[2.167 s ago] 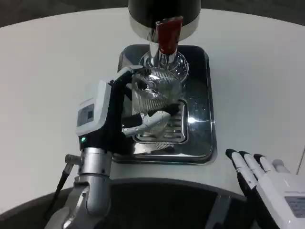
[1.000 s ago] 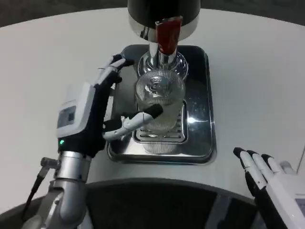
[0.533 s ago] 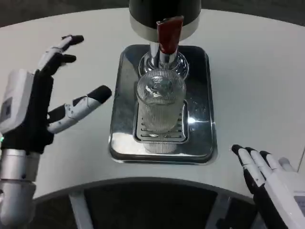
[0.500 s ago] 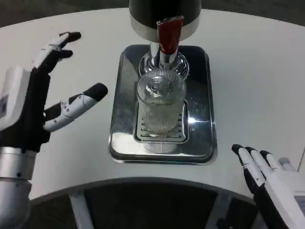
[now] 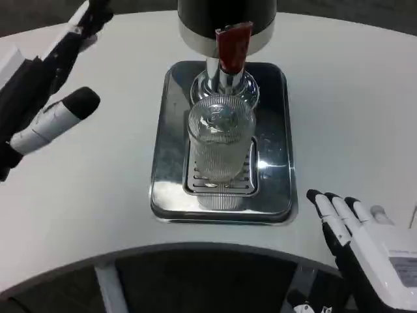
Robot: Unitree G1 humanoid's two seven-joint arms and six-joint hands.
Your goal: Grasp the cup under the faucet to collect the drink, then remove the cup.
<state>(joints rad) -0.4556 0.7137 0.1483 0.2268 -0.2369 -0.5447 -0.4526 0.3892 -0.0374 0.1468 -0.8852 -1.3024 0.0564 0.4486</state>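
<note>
A clear, vertically ribbed glass cup (image 5: 220, 145) on a shiny silver tray (image 5: 168, 163). Red faucet lever (image 5: 233, 47) under a black dispenser (image 5: 227, 14). White bench (image 5: 352, 111). White-and-black hands (image 5: 45, 98) (image 5: 365, 251).

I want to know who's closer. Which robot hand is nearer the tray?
The right hand, low at the table's near edge, its fingertips just off the tray's corner. The left hand is off to the far side.

The left hand (image 5: 36, 98) is raised at the upper left edge of the head view, fingers (image 5: 65, 114) spread apart and holding nothing, with one black-tipped finger pointing toward the centre. The right hand (image 5: 368, 244) sits low at the bottom right corner, back upward, its fingers extended side by side and empty.
</note>
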